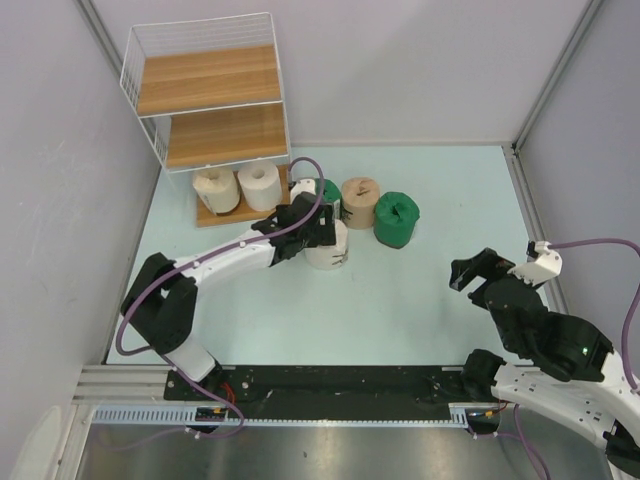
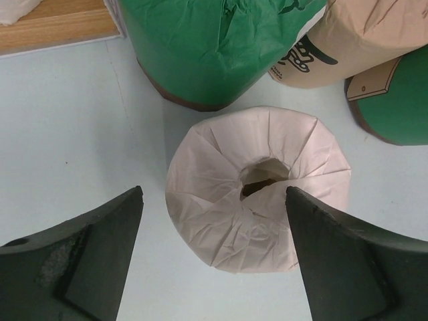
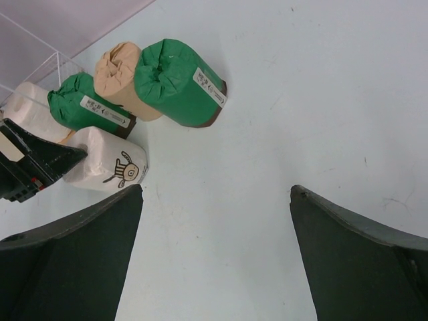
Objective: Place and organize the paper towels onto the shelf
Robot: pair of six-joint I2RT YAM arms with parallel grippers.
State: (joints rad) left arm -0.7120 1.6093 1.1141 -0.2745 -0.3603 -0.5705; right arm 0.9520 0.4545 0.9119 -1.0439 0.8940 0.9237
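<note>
Against the far left corner of the pale green tabletop stands the three-tier white wire shelf with light-brown wooden boards. On its lowest board sits one cream-white paper towel roll, with a second cream-white roll just beside it. Right of the shelf, the left hand hangs over a third cream-white roll, which stands on end on the tabletop. Its two dark fingers are spread wide to either side of that roll, gripping nothing. Just behind it a dark green wrapped roll shows, half hidden by the arm. Next comes a tan-beige roll, then a second dark green roll touching it. Far to the right, the right hand is held over bare tabletop, well apart from the rolls, fingers parted and holding nothing.
</note>
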